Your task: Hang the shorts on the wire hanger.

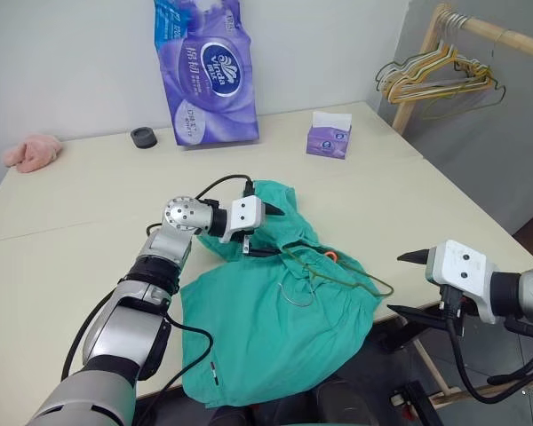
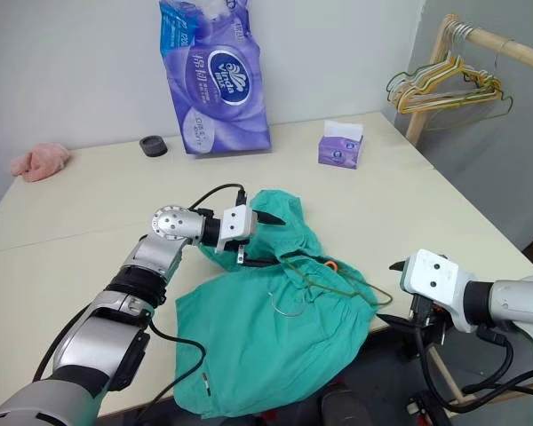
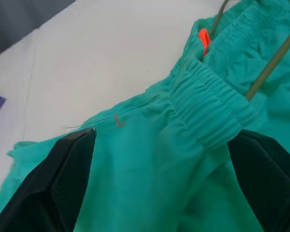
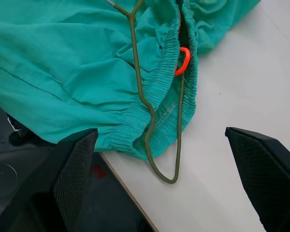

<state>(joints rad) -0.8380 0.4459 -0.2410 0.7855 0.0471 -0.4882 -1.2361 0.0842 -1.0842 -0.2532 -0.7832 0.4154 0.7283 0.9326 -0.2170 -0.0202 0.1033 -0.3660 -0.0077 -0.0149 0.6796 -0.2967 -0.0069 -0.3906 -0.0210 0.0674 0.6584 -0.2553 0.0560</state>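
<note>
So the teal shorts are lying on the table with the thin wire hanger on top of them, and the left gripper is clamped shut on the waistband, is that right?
Not quite. The left gripper is open, not clamped: the left wrist view shows its fingers spread wide apart over the cloth. The rest holds: the shorts lie on the table with the wire hanger on top.

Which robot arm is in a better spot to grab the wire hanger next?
Probably the right. The right gripper, open, hovers past the table edge, looking straight at the wire hanger's free corner sticking out from the shorts' waistband. The left gripper, also open, sits over the shorts' far side.
</note>
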